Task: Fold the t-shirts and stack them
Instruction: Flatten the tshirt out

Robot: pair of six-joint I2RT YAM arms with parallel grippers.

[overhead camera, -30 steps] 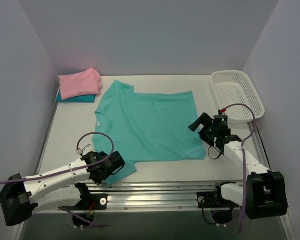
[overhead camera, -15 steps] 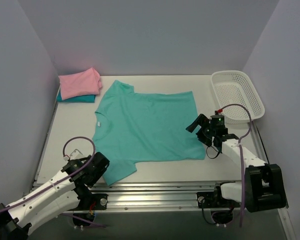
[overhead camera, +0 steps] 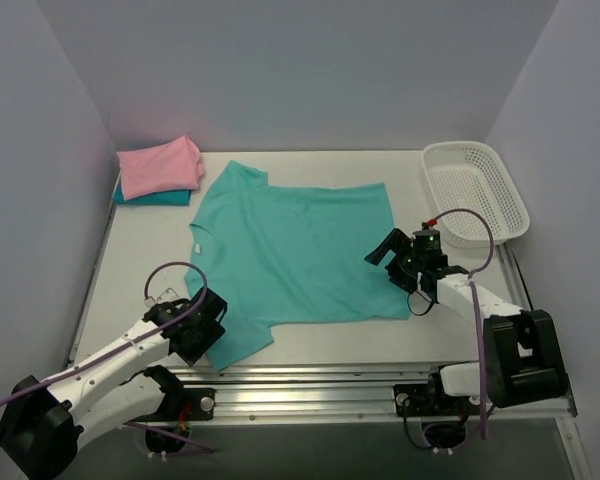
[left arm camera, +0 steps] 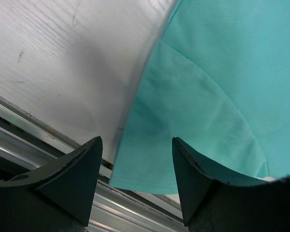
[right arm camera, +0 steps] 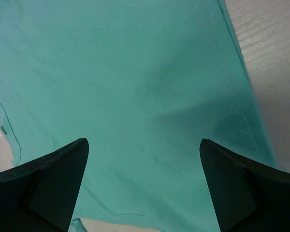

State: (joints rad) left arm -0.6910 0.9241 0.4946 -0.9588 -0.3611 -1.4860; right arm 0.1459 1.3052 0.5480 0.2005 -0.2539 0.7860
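Note:
A teal-green t-shirt point(overhead camera: 295, 250) lies spread flat in the middle of the table, its collar to the left. A folded pink t-shirt point(overhead camera: 158, 166) rests on a folded darker teal-blue t-shirt point(overhead camera: 155, 197) at the back left. My left gripper point(overhead camera: 215, 322) is open, just above the shirt's near-left sleeve point(left arm camera: 193, 125) close to the table's front edge. My right gripper point(overhead camera: 383, 250) is open and empty, hovering over the shirt's right hem side; its wrist view shows teal cloth point(right arm camera: 135, 87) between the fingers.
A white mesh basket point(overhead camera: 475, 190) stands at the back right. The metal rail point(overhead camera: 320, 380) runs along the table's near edge, right beside the left sleeve. Walls close in the left, back and right.
My left gripper swung back and then forward to the near-left sleeve. My right gripper moved left and a little farther onto the shirt's right edge.

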